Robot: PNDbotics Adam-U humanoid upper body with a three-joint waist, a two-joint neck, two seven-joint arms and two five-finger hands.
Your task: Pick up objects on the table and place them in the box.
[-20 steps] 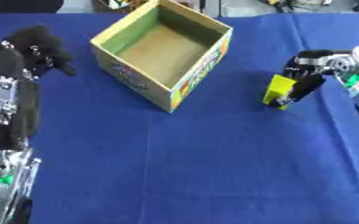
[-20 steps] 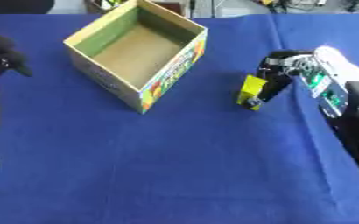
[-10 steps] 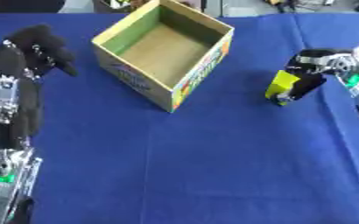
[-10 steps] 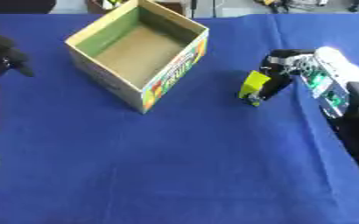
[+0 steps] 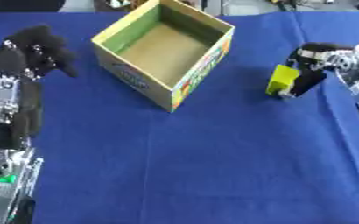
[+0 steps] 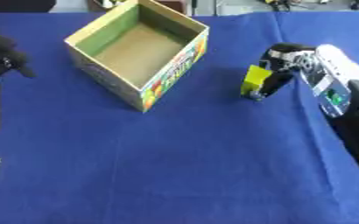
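Here, yellow block (image 5: 282,80) sits within right hand (image 5: 314,61) fingers (image 5: 309,82).

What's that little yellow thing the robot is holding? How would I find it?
Start at the open cardboard box on the blue tablecloth, then look right. There the right hand curls round a small yellow block. It is the only bright yellow item outside the box.

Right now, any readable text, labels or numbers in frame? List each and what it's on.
Box outer walls: colourful printed graphics with some lettering, too blurred to read.
Yellow object in the right hand: no text visible.
Left hand: no markings readable.
Blue tablecloth: none.
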